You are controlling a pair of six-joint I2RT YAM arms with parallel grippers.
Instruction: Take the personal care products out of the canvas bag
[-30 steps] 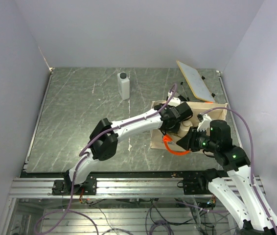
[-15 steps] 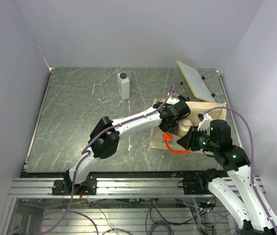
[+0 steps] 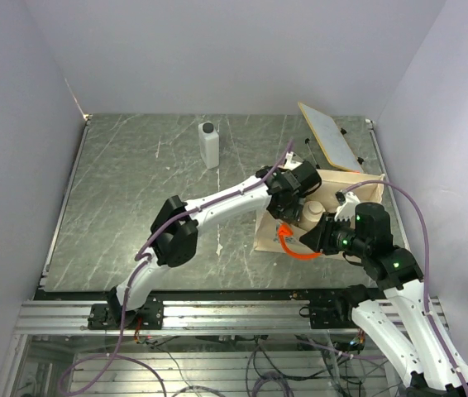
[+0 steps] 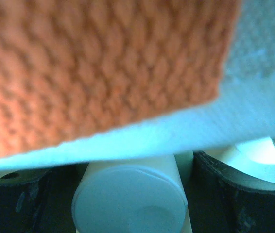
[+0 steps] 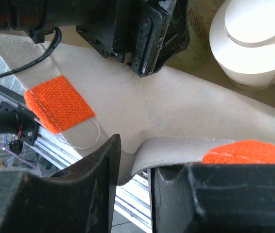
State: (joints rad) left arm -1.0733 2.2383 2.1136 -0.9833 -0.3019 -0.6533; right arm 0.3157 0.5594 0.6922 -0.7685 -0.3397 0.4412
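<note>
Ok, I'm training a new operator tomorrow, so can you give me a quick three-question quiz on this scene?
1. Multiple choice: what is the right end effector pinching?
A) the rim of the canvas bag
B) the tan board
C) a bottle
2. True or false: the white bottle out on the table has tipped over.
3. Fill in: in the left wrist view, a pale ___ sits between the fingers of the left end effector.

Key:
1. A.
2. False. It stands upright.
3. cap.
</note>
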